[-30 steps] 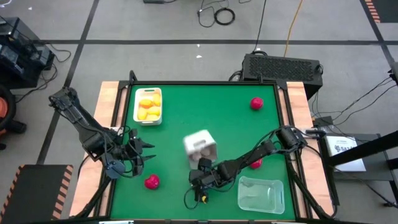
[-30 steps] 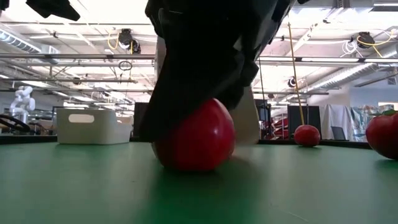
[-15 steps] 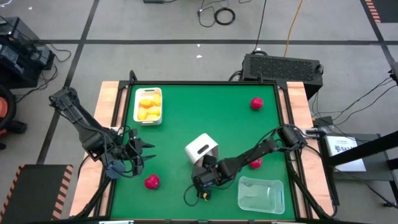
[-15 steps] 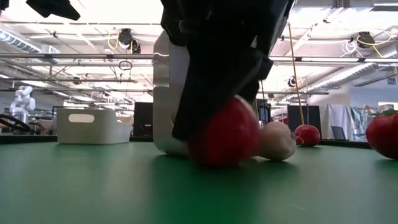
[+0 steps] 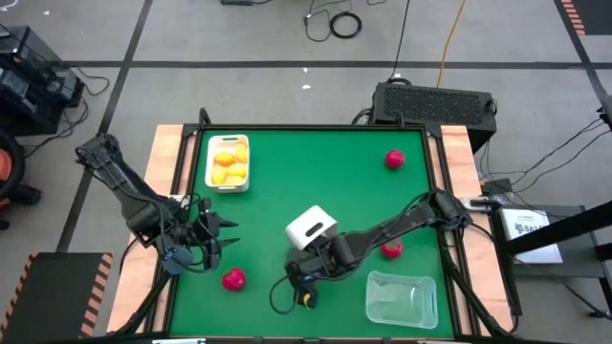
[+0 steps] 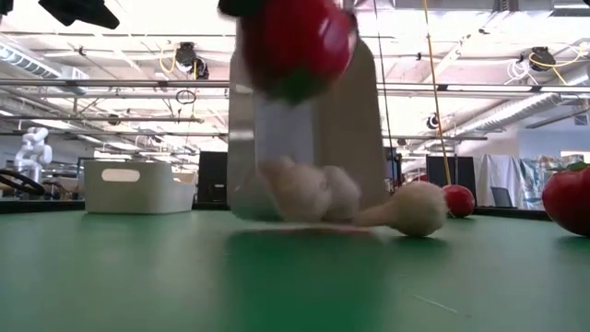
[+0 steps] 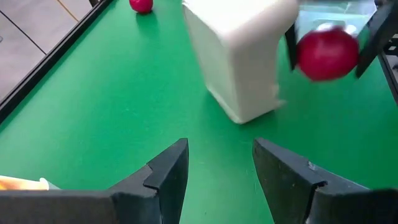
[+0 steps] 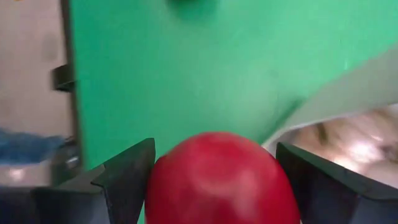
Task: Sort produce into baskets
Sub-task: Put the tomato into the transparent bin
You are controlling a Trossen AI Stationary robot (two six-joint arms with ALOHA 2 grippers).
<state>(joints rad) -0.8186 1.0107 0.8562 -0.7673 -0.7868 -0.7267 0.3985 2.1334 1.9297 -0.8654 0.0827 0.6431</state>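
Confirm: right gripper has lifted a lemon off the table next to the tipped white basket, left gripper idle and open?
Not a lemon. The right gripper is shut on a red apple, as the right wrist view shows. The rest holds: it hangs above the table by the tipped white basket, and the left gripper is idle and open.

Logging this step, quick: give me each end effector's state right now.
Left end effector: open, holding nothing, over the table's left side.
Right end effector: shut on a red apple, lifted beside the tipped white basket.
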